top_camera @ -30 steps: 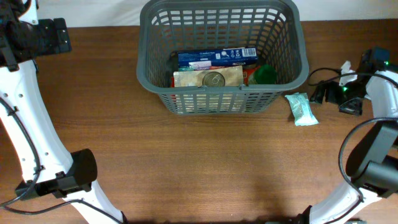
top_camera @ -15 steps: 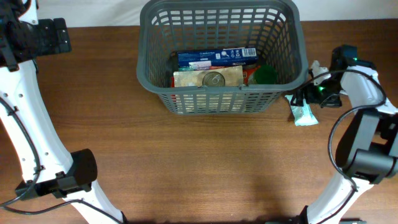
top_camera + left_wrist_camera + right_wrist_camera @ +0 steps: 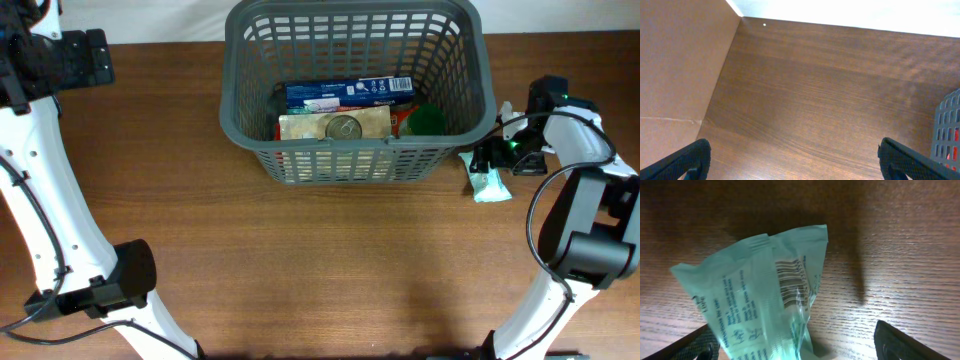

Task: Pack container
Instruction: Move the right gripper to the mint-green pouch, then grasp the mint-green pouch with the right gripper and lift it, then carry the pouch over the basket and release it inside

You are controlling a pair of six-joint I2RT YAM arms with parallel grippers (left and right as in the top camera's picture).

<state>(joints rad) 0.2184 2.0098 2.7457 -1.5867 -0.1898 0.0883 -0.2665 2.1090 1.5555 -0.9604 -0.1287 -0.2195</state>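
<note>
- From overhead we look straight down on the whole table, with the basket toward its far edge.
- The left wrist view slants across bare tabletop from well above it. It shares only the basket's corner with overhead.
- The right wrist view sits very close over a green packet — the same packet that overhead shows beside the basket.

Right end effector now over packet
</note>
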